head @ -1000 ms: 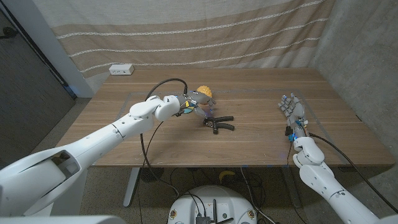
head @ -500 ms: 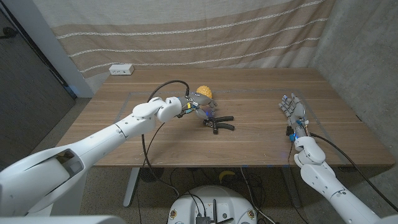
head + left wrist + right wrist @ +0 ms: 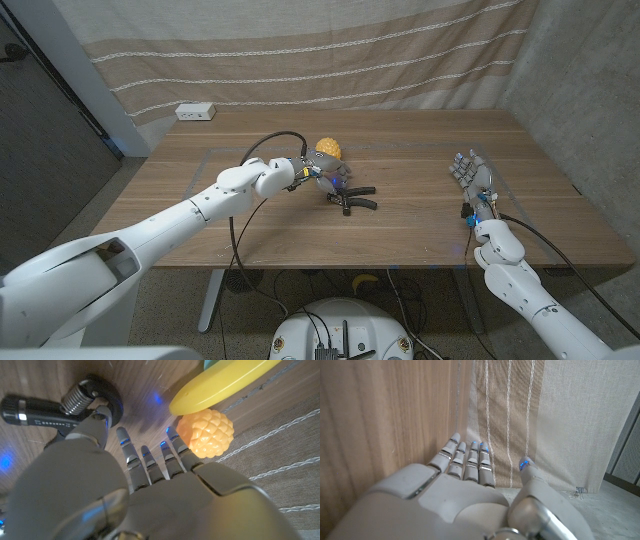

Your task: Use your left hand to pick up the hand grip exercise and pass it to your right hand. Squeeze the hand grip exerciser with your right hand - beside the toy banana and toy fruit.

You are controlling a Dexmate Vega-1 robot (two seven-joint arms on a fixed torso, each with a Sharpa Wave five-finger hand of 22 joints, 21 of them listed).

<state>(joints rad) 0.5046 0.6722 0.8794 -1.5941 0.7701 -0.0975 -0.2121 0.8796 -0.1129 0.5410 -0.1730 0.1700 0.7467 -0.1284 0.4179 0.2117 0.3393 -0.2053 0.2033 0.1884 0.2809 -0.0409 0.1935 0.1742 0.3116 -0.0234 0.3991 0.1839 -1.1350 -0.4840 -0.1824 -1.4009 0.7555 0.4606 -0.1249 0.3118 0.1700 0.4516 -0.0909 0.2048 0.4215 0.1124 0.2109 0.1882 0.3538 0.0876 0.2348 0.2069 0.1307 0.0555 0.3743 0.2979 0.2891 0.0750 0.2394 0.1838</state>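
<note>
Head view: the left hand [image 3: 330, 174], fingers apart, is hovering beside the black spring-coiled hand grip exerciser [image 3: 351, 197] to grasp it; the right hand [image 3: 470, 172] is waiting, fingers spread.

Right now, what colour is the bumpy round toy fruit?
Orange toy fruit, clearest in the left wrist view.

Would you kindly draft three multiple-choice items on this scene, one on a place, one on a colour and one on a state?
1. Where does the hand grip exerciser lie?
A. on the table just right of the left hand
B. in the right hand
C. on the floor

2. What colour is the toy banana?
A. red
B. yellow
C. blue

3. What is the right hand doing?
A. squeezing the exerciser
B. pinching the toy fruit
C. holding nothing, fingers apart

Key: 1 A, the head view shows it on the wood beside that hand; 2 B, the left wrist view shows it yellow; 3 C, its fingers stand spread with nothing in them.
</note>
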